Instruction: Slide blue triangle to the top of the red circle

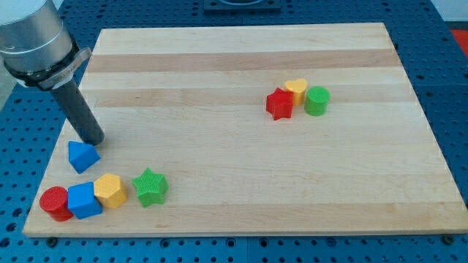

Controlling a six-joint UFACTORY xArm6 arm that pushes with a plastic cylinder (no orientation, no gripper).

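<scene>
1. Nearest the camera: a row along the counter's [241,183] bottom edge near the bottom-left corner. From the corner outward it reads red circle [55,202], blue cube [84,200], yellow hexagon block [110,191], green star [150,187]. The first three are touching; the star is just beside the hexagon.
2. The blue triangle [82,155] is seen near the left edge, just above the row, roughly over the blue cube and slightly toward the view's right of the red circle. It is apart from the row.
3. My tip [93,140] is placed at the triangle's upper-right side, touching or nearly so; contact cannot be confirmed.
4. No gripper is fitted to this arm, only the rod, so no grasp state can be told.
5. Step judged in hand: final positioning. The triangle is close to target but offset.
6. Next move judged needed: a short push toward the left edge, so the triangle is seated directly above the red circle. From the present side a down-left push is possible; care is needed so the blue cube is not struck.
7. Triangle appearance: solid blue, small wedge-like prism, lying flat, lit facets visible.
8. A separate cluster sits well apart toward the top-right: red star [279,104], yellow heart [295,89], green cylinder [316,100].
</scene>
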